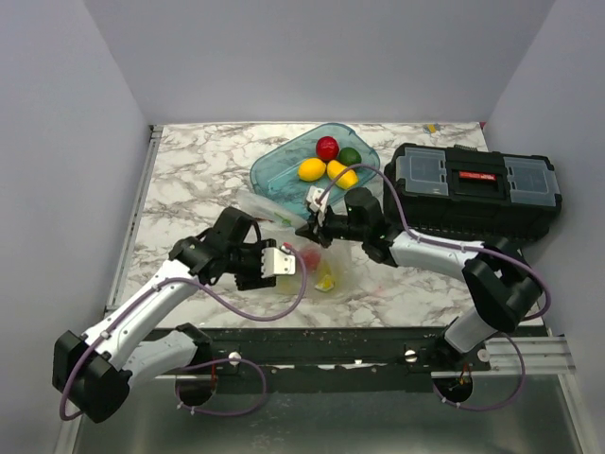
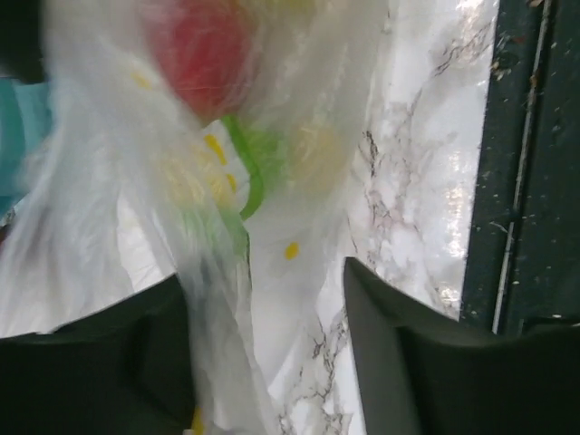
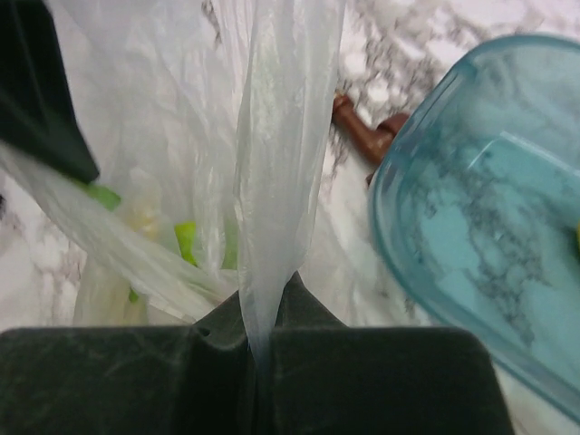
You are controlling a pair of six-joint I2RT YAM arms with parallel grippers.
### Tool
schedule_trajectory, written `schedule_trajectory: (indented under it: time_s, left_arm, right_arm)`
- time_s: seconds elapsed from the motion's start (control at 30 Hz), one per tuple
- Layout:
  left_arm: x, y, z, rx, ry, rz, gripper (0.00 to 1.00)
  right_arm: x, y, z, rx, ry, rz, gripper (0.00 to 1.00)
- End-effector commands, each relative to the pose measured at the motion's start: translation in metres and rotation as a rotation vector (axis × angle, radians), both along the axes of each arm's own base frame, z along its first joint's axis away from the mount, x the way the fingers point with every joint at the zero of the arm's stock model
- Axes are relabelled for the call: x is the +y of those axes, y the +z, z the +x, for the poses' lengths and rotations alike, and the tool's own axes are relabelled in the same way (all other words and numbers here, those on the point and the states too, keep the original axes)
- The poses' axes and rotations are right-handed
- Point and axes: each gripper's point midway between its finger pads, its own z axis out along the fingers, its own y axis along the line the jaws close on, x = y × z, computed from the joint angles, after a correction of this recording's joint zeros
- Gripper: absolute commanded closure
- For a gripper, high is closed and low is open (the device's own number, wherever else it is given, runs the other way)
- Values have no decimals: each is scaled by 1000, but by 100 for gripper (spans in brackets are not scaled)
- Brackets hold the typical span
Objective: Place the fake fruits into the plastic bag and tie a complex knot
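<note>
The plastic bag [image 1: 319, 270] lies crumpled at the table's middle with a red fruit [image 1: 308, 257] and a yellow one [image 1: 326, 281] inside. My right gripper [image 1: 313, 230] is shut on a strip of the bag's film [image 3: 272, 181], pulled taut from its jaws [image 3: 256, 319]. My left gripper [image 1: 297, 264] is open at the bag's left side; film [image 2: 227, 344] hangs between its fingers [image 2: 390, 353], close to the left one, and the red fruit [image 2: 195, 54] shows through the bag. More fake fruits lie in the teal tub [image 1: 274, 170]: a red one [image 1: 327, 148], a green one [image 1: 351, 156] and two lemons [image 1: 311, 169].
A black toolbox [image 1: 473, 189] stands at the right, just behind my right arm. The teal tub [image 3: 471, 236] is close to my right gripper, with a small brown object [image 3: 362, 131] beside its rim. The table's dark front edge [image 2: 526, 181] is near my left gripper.
</note>
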Motion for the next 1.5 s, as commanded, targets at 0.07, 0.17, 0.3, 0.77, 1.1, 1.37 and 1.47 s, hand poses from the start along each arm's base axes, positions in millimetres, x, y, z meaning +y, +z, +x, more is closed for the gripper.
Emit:
schedule_trajectory:
  time_s: [0.07,0.17,0.3,0.77,1.1,1.37,1.47]
  left_arm:
    - [-15,105,-29,105,105,-279,31]
    - [-11,168,-19,97,236,-486,26]
    - [24,210,24,84,538,-622,25]
    - [51,133,47,473,1015,-594,16]
    - [28,173,30,450,811,-752,73]
    - [40,181,23,175,642,-641,100]
    - [47,167,21,93,594,-569,100]
  right_arm:
    - [-16,-49,-21,-9,46,-120,99]
    - [-16,-43,-18,-37,42,-113,99]
    - [-14,-35,-16,-61,47,-99,99]
    - [-10,-3,-2,-132,-4,-50,99]
    - [-21,-27,-2,-207,15,-143,100]
    - [-31,-47,2,-275,34,-227,99]
    - [-31,-52,15,-297,24,-256,99]
